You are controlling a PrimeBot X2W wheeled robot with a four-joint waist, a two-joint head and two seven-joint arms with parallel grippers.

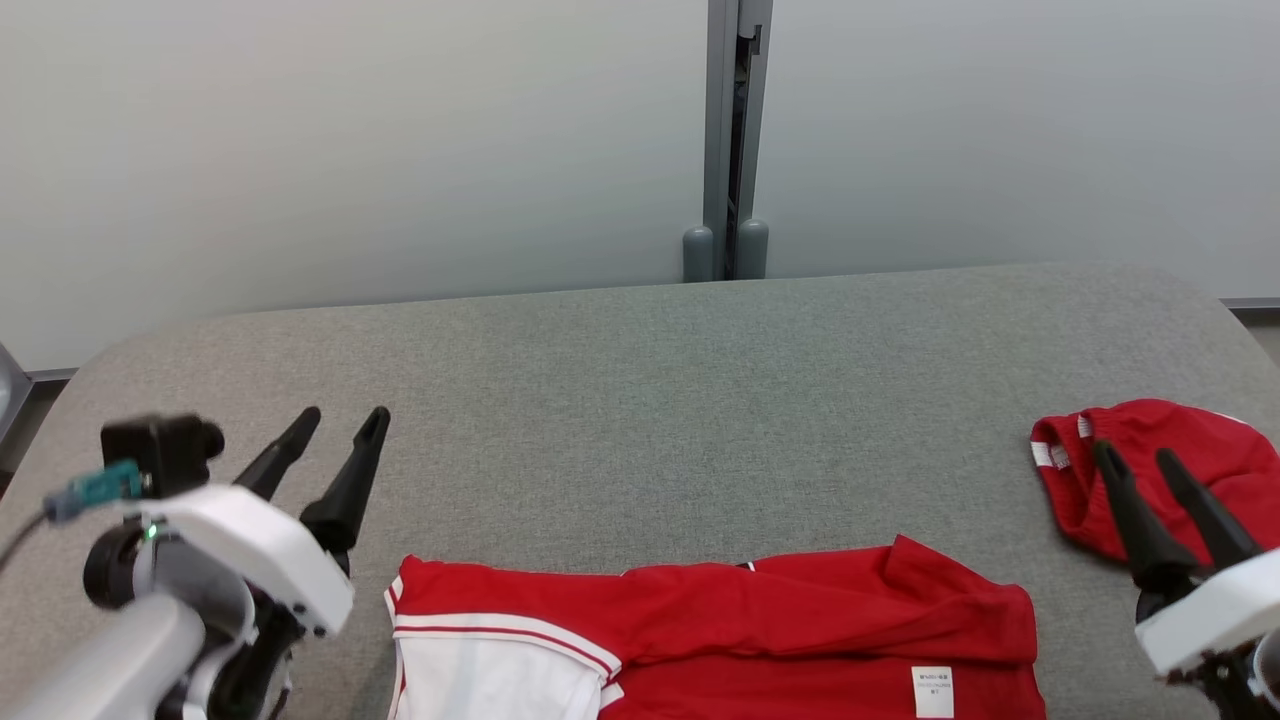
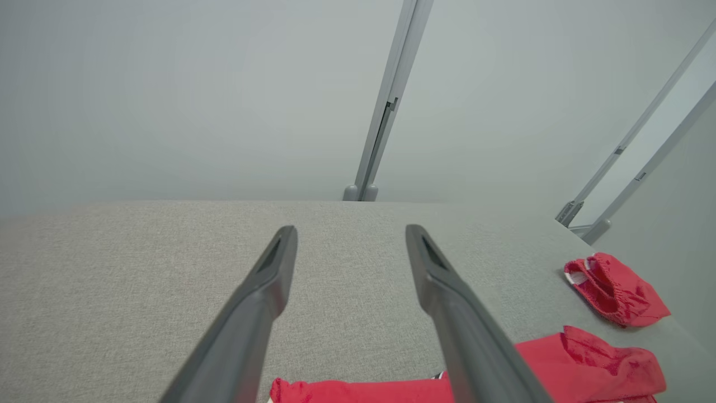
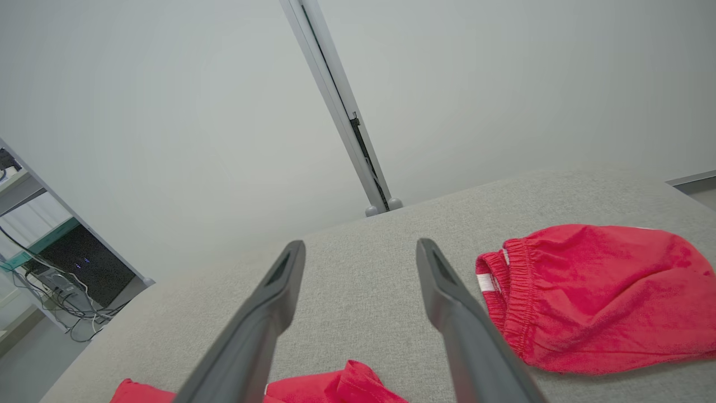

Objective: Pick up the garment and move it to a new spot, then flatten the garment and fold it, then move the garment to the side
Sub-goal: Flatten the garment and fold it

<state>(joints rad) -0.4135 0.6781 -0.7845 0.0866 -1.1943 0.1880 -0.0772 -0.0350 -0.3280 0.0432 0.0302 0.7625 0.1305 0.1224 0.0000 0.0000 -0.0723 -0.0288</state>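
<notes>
Starting with the head view, the red-and-white shirt (image 1: pixel 800 620) lies spread at the grey table's (image 1: pixel 640 380) near edge, between the left gripper (image 1: pixel 345 415) and right gripper (image 1: pixel 1135 452), both wide and empty; folding and side placement likely remain. Left wrist view: the shirt edge sits near the spread jaws. Right wrist view: bunched red shorts (image 3: pixel 593 291) lie apart from the shirt.

Lab: grey partitions (image 1: pixel 400 150), cabled rack (image 3: pixel 61 268)

Left claw (image 1: pixel 345 427) low at the left, its 2 fingers spread wide, holding nothing. Right claw (image 1: pixel 1138 462) mirrors it, fingers parted, both pointing forward off pale wrists.
</notes>
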